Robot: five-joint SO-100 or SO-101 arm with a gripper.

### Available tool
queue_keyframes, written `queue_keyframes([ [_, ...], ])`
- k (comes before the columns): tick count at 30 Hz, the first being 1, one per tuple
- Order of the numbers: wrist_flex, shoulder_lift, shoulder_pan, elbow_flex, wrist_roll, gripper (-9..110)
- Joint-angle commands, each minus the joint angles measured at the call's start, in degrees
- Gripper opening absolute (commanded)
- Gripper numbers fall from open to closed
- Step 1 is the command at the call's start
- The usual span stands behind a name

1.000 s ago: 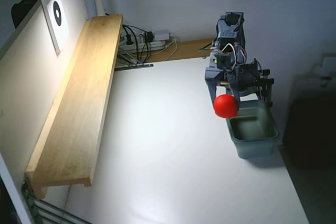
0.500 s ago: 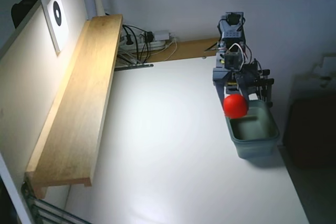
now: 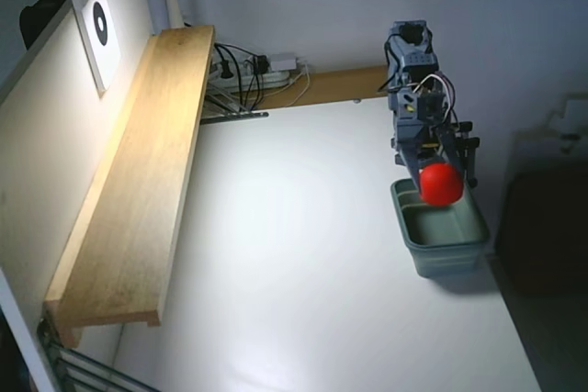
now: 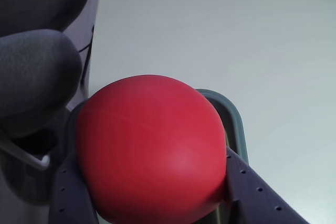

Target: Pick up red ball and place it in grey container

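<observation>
**Fixed view: ball poised above tub's far end**

Gripper [image 3: 442, 192] jaws are clamped on the red ball [image 3: 441, 184], held off the bench [image 3: 294, 254] directly over the back rim of the grey container [image 3: 444, 254]. Wrist view shows the ball [image 4: 152, 150] w/ container rim [image 4: 234, 124] just beyond. Opening lies straight below & slightly fwd; release looks near.

- No words, numbers or brand names can be read anywhere.
- The only sign is a black ring with a white middle, like a target, on a white card [image 3: 99, 29] leaning on the wall at the top left of the fixed view.
</observation>
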Motion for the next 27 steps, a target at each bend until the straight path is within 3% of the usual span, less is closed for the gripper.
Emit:
queue_keyframes([
  [1,0.9,3.0,-1.2,-0.5,0.2,38],
  [27,2.9,3.4,1.3,-1.4,0.2,37],
])
